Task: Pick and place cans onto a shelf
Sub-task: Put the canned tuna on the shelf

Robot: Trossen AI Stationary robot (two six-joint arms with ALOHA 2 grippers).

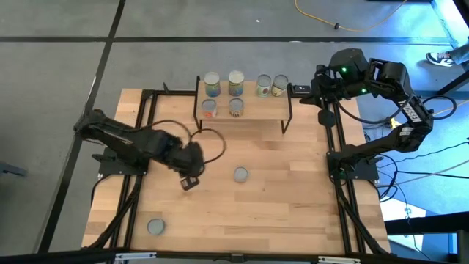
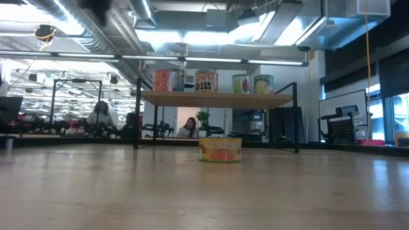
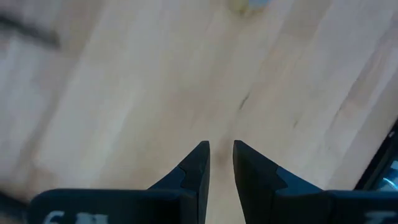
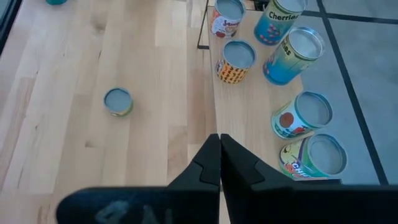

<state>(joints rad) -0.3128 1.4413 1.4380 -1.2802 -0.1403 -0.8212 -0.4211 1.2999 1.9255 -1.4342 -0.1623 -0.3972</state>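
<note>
The shelf (image 1: 245, 116) stands at the table's far middle, and several cans stand on its wood top (image 2: 217, 97). One can (image 1: 241, 174) with a yellow-orange label (image 2: 220, 149) stands on the table's middle. Another can (image 1: 155, 226) stands near the front left. My left gripper (image 1: 189, 181) hangs over the table to the left of the middle can. In the left wrist view (image 3: 221, 149) its fingers are a little apart and hold nothing. My right gripper (image 1: 294, 89) is at the shelf's right end. It is shut and empty in the right wrist view (image 4: 219, 142).
The right wrist view shows the shelf cans close together (image 4: 295, 53) and the middle can (image 4: 118, 101) alone on bare wood. Black frame rails (image 1: 341, 183) run along the table's left and right sides. People sit in the room beyond the table (image 2: 189, 128).
</note>
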